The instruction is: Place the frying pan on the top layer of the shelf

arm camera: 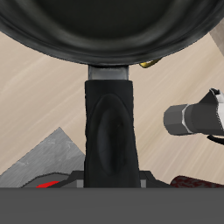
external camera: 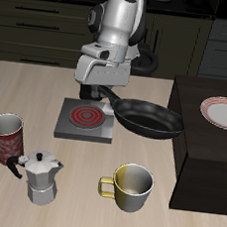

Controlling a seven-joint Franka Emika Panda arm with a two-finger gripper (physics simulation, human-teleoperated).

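Note:
The frying pan (external camera: 148,117) is round, shallow and glossy black. It hangs above the table between the stove and the shelf, its long handle (arm camera: 109,122) pointing back to my gripper (external camera: 96,91). The gripper is shut on the handle's end. The wrist view shows the pan's bowl (arm camera: 105,26) beyond the handle; my fingertips are hidden there. The shelf (external camera: 205,156) is a large dark boxy unit beside the pan. Its flat top is about level with the pan's rim.
A white plate with a red rim (external camera: 225,112) lies on the shelf top. A small stove with a red coil (external camera: 88,121) sits under the gripper. A red mug (external camera: 5,133), a moka pot (external camera: 42,175) and a yellow mug (external camera: 129,185) stand near the front edge.

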